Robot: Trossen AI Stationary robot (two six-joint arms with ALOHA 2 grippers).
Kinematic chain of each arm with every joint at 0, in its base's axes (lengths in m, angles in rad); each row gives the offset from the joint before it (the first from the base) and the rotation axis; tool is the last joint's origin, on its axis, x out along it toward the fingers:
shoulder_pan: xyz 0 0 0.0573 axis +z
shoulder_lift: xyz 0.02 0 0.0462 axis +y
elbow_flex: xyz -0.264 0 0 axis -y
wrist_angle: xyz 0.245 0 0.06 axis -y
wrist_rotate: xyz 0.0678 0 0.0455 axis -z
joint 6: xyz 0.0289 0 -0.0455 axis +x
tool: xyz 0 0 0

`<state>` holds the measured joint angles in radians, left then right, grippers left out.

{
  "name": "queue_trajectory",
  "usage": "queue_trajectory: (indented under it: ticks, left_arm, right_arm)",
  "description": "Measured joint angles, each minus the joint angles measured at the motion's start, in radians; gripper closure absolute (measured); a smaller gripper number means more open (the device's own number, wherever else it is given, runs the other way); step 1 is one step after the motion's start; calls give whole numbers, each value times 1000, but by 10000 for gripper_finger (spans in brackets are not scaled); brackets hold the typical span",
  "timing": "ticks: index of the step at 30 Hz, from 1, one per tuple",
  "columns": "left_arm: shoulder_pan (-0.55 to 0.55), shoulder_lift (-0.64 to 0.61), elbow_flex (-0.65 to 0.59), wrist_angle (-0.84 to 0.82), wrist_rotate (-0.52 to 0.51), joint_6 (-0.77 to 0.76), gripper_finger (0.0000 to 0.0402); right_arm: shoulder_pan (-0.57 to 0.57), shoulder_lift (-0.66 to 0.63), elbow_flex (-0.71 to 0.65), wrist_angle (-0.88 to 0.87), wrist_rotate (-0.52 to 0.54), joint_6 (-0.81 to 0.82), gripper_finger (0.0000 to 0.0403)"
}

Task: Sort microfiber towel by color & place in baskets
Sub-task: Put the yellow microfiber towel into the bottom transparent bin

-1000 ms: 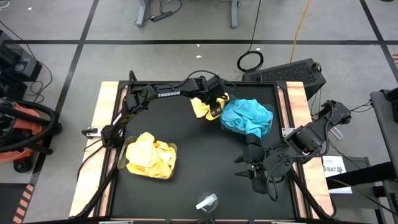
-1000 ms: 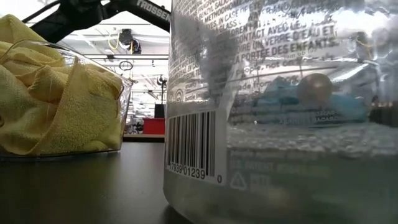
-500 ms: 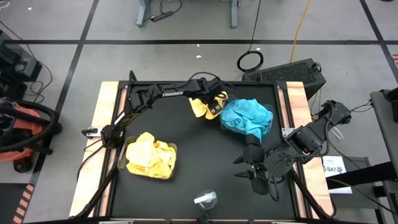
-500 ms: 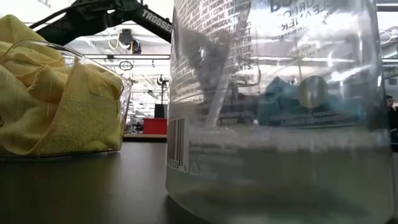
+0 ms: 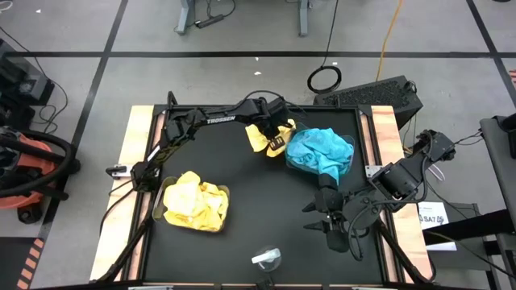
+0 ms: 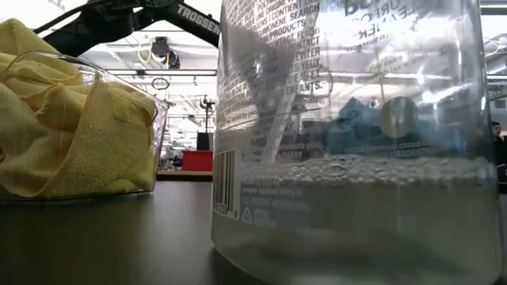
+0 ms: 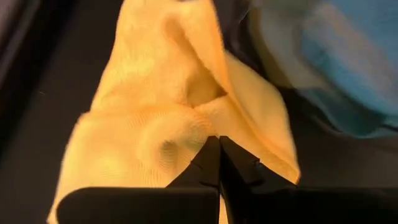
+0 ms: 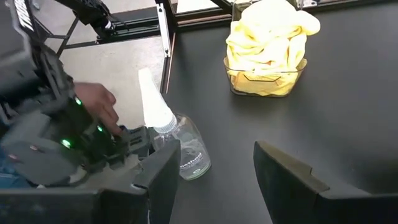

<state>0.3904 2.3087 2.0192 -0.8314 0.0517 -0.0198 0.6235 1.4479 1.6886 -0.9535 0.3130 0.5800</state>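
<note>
Reaching across the table's far side, the left gripper (image 5: 275, 138) had its fingers pinched together above a loose yellow towel (image 5: 260, 138) lying just beside the teal-filled basket (image 5: 320, 153). The right gripper (image 5: 329, 227) waited, fingers apart and empty, near the table's right edge. More yellow towels filled the other basket (image 5: 193, 204).

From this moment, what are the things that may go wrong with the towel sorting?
1. The left gripper has shut on the loose yellow towel by a thin fold only, so the towel may slip out when it is lifted.
2. That towel lies right beside the basket of teal towels, so lifting could snag one.
3. The yellow-towel basket is already heaped, so another towel may slide off.
</note>
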Motion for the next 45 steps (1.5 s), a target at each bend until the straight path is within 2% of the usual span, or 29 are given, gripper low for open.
queue_trajectory:
  ticks: [4, 11, 19, 22, 25, 29, 32, 36, 40, 45]
  left_arm:
    - [-3, -25, 60, -77, -1, 47, 400]
    - [-22, -135, 102, -104, -38, 102, 400]
    - [-48, -238, 105, -203, -114, 207, 396]
    - [-41, -215, 102, -250, -115, 265, 359]
    - [-29, -171, 101, -254, -84, 258, 289]
    - [-18, -101, 101, -172, -35, 141, 178]
    - [-15, -43, 101, -115, -36, 87, 120]
    - [-12, 25, 100, -65, -86, 43, 100]
    - [-1, 67, 100, -44, -120, -22, 98]
    - [9, 96, 100, 0, -135, -27, 103]
  right_arm:
    - [0, 0, 0, 1, 0, -30, 206]
    - [-8, 0, 0, -10, 5, -80, 206]
    - [-17, 0, 0, -55, 111, -114, 206]
    - [-33, 0, 0, -54, 117, -132, 206]
    - [-49, 0, 0, -53, 107, -132, 206]
    - [-55, 0, 0, -50, 103, -123, 206]
    - [-55, 0, 0, -41, 101, -121, 206]
    - [-55, 0, 0, -38, 100, -107, 206]
    - [-54, 0, 0, -37, 100, -87, 206]
    - [-53, 0, 0, -33, 100, -82, 206]
